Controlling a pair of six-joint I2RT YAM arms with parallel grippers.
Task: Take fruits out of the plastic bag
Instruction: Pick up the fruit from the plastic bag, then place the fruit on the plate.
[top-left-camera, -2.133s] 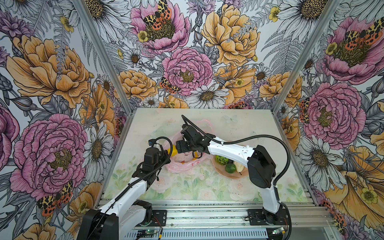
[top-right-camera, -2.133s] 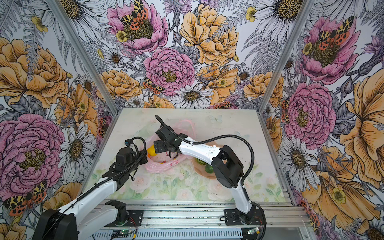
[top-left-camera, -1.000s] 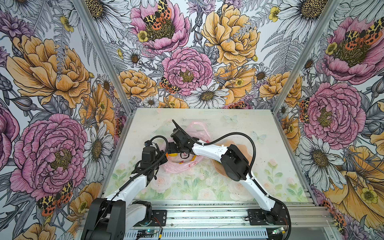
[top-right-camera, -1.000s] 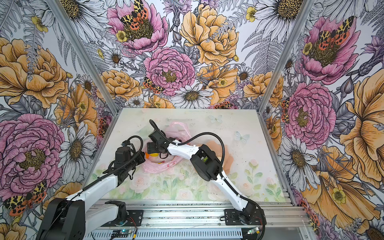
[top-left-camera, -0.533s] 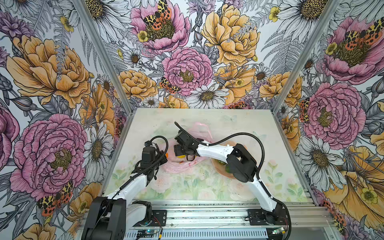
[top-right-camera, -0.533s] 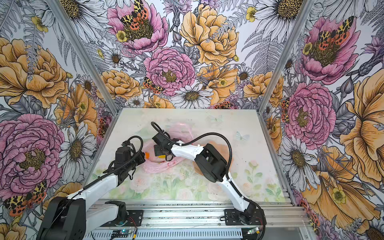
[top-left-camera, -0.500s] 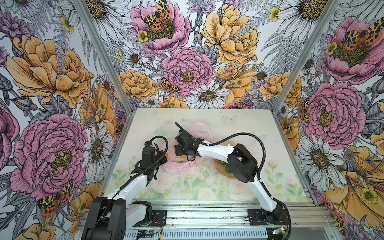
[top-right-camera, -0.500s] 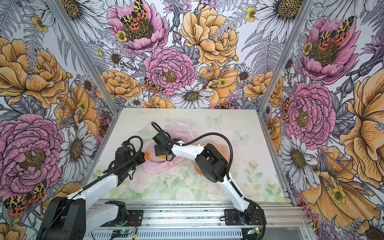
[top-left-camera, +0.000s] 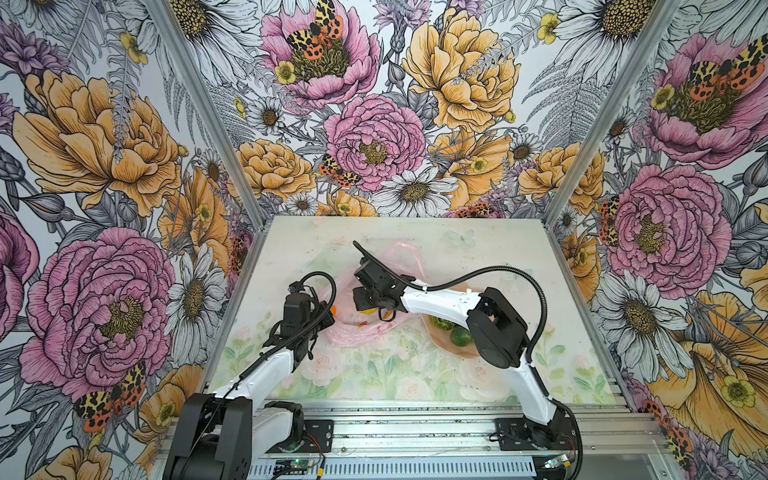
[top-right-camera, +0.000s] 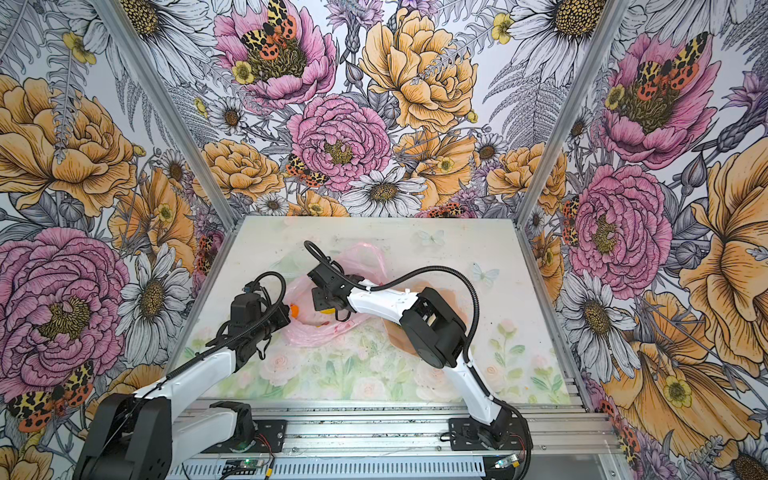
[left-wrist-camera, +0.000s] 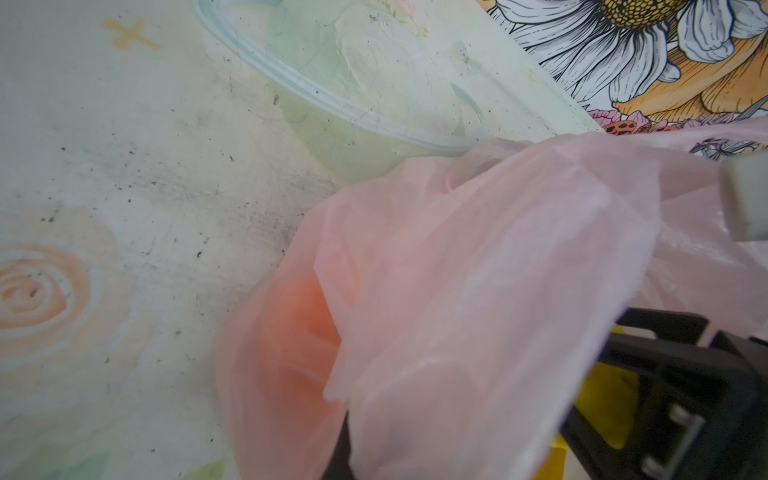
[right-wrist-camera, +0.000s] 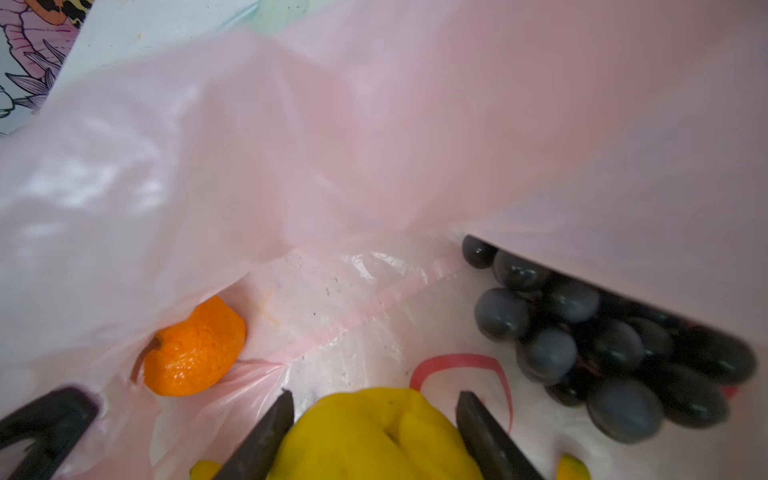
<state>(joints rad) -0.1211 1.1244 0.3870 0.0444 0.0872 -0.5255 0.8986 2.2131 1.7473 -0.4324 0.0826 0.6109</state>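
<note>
The bag (top-left-camera: 376, 332) lies crumpled near the middle of the table (top-left-camera: 374, 386). The left jaws are fully closed on the bag's rim on the side nearest the left arm (top-left-camera: 266, 374), and they hold that edge up. In the left wrist view the pink plastic (left-wrist-camera: 457, 270) drapes over them. The right jaws are inside the bag, partway apart, with the lemon (right-wrist-camera: 374, 432) between them. One of the fingers (right-wrist-camera: 262, 440) lies against each side of it. The lemon rests on the bag's floor, and both top views show it as a yellow patch under the right wrist (top-right-camera: 328, 310). Also in the bag are an orange piece (right-wrist-camera: 193, 349), tucked into a fold near the held rim, and the grapes (right-wrist-camera: 602, 345), half under a flap of plastic. Just beside the bag, partly hidden by the right arm (top-left-camera: 440, 301), a dish (top-left-camera: 434, 338) holds a lime (top-left-camera: 459, 336) and an avocado (top-left-camera: 442, 322).
</note>
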